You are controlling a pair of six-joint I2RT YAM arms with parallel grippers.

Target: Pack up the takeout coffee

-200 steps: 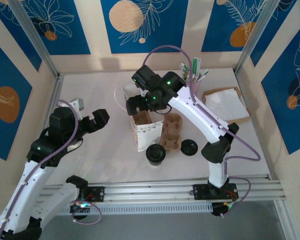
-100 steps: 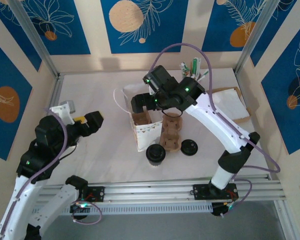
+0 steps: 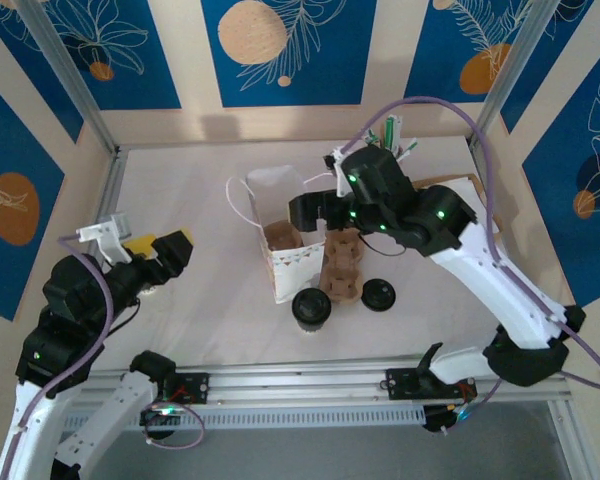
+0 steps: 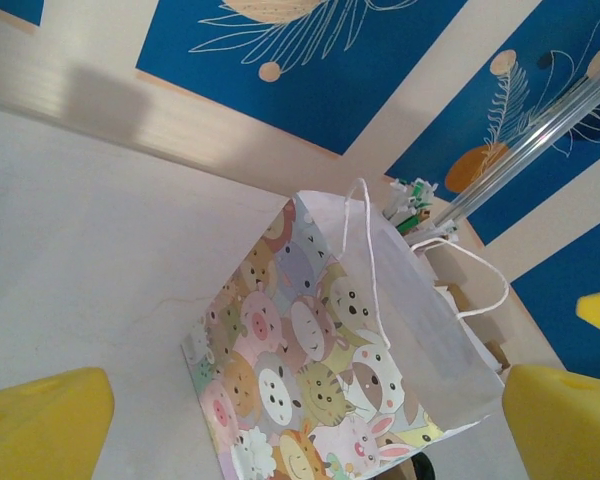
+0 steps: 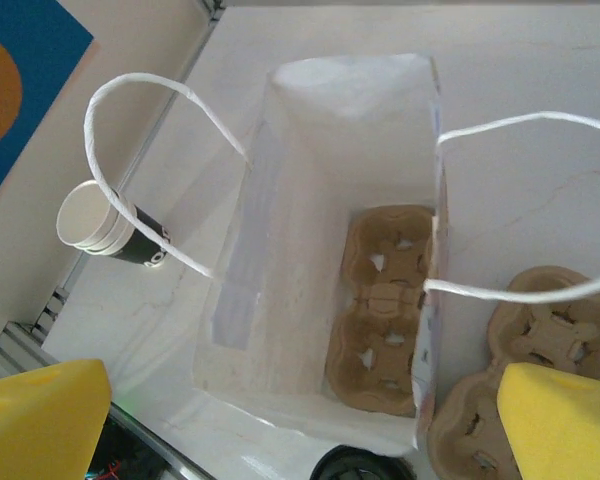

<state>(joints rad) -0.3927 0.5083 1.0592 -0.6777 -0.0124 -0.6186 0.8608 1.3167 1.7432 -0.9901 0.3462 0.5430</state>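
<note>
Top external view: the bag (image 3: 285, 250) stands upright and open on the table (image 3: 200, 180); all positions below are given relative to it. The coffee (image 3: 311, 307), a paper cup closed by a black lid, stands on the table just beside the bag's near right corner, outside the bag and apart from both grippers. A loose lid (image 3: 378, 294) lies flat to the right of the bag, past the coffee. A carrier (image 3: 343, 268) lies on the table just beside the bag's right wall. The right gripper (image 3: 310, 212) hangs above the bag's open top with its jaws spread wide and nothing between them. The left gripper (image 3: 158, 245) sits well to the left of the bag, jaws likewise spread wide and empty, facing the bag. Behind the bag to the right are a holder of straws (image 3: 392, 135) and a box of napkins (image 3: 450, 205). Right wrist view: the yellow pads (image 5: 40, 420) flank the near end of the bag's mouth, and a second carrier (image 5: 385, 310) lies flat on the bag's floor against its right wall. A stack of lidless cups (image 5: 105, 225) rests on the table to the left of the bag, seen through a cord handle (image 5: 150, 150). Left wrist view: the bag's animal-print side faces the camera, with both handles raised above the rim.
</note>
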